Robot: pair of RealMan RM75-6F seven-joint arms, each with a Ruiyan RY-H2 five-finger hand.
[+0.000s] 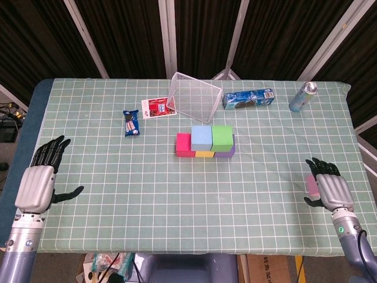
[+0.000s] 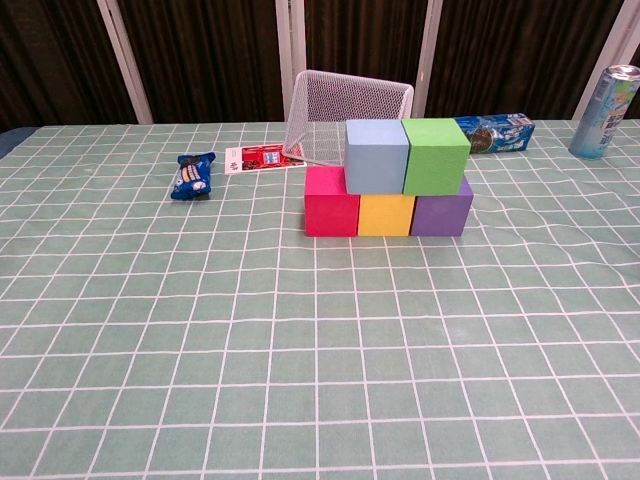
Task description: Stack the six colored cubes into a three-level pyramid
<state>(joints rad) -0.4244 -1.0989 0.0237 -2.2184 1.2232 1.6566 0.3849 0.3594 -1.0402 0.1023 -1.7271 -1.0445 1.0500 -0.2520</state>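
Three cubes form a row mid-table: red point(image 1: 184, 144), yellow point(image 1: 204, 154) and purple point(image 1: 227, 151). A light blue cube point(image 1: 201, 137) and a green cube point(image 1: 222, 137) sit side by side on top of them. The chest view shows the same stack, blue point(image 2: 376, 155) and green point(image 2: 436, 155) above the row. A pink cube point(image 1: 311, 186) lies near the front right edge, half hidden by my right hand point(image 1: 330, 188). That hand's fingers are spread around the cube; contact cannot be told. My left hand point(image 1: 38, 183) hovers open at the front left edge.
A tipped wire basket point(image 1: 194, 97) stands just behind the stack. Left of it lie a red card point(image 1: 156, 108) and a blue snack pack point(image 1: 131, 122). A blue cookie box point(image 1: 248, 98) and a can point(image 1: 303, 97) sit at the back right.
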